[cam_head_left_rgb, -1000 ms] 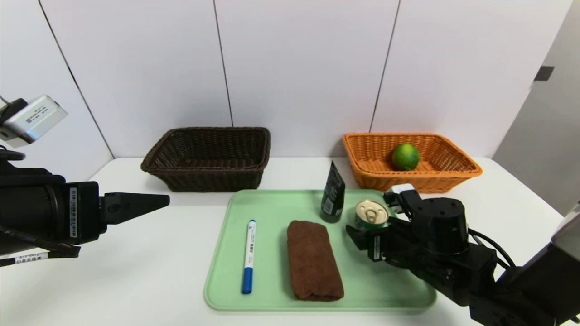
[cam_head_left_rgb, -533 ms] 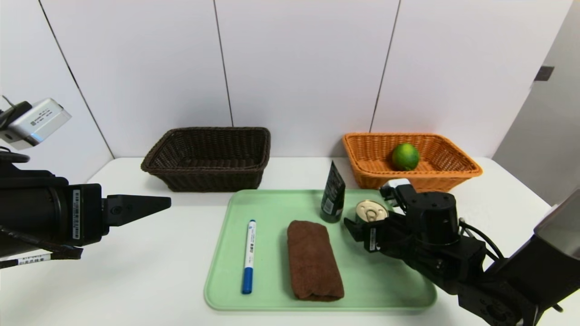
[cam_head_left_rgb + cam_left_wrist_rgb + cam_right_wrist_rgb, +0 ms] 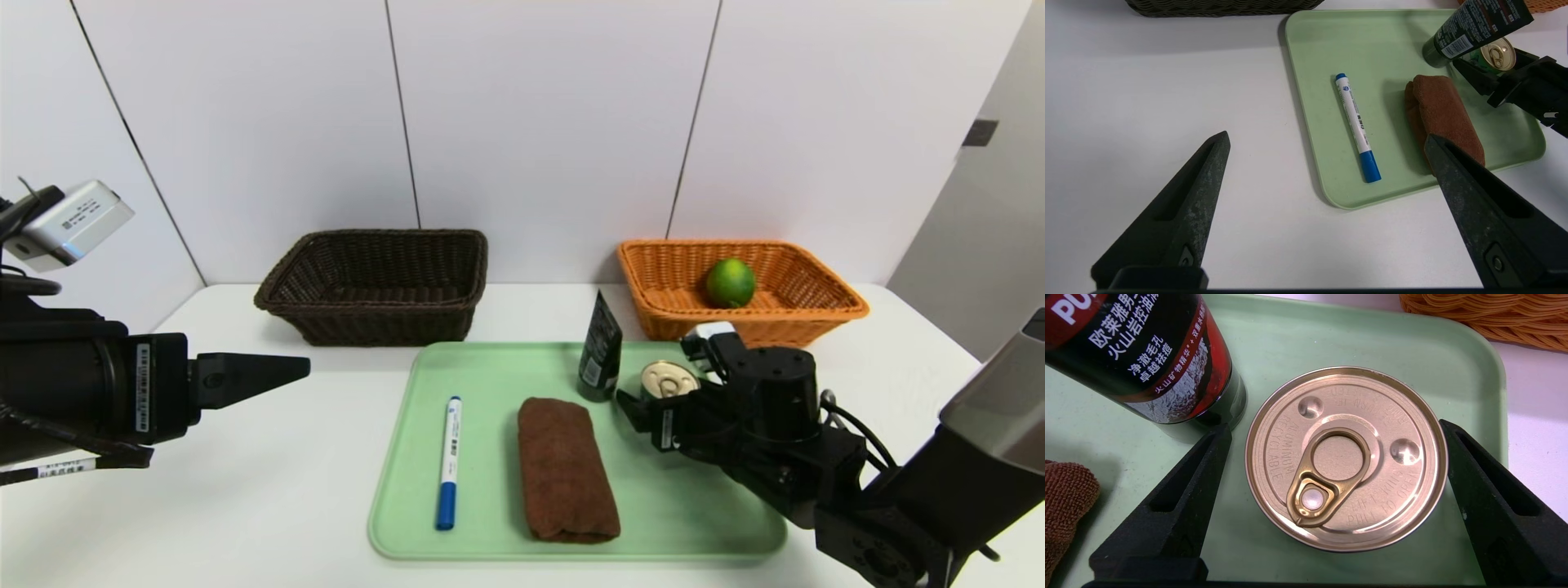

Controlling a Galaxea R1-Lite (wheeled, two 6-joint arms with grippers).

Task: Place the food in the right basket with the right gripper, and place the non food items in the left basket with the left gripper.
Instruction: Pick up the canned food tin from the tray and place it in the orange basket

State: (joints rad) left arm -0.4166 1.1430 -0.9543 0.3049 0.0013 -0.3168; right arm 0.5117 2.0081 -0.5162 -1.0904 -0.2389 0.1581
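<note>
Left gripper (image 3: 1327,139) parked over bare table (image 3: 245,490), well left of tray (image 3: 490,367); fingers spread wide, holding nothing. Dark basket (image 3: 375,282) at back left. On tray, L to R: marker (image 3: 448,461); rolled towel (image 3: 563,469); upright tube (image 3: 600,347); tin can (image 3: 1346,457). Right gripper (image 3: 1333,428) low at can, jaws wide, one finger each side of lid w/ small gap at left finger only; right finger meets rim; left finger tip close by tube base. Lime (image 3: 730,282) lies in orange basket (image 3: 816,306) at back right.
</note>
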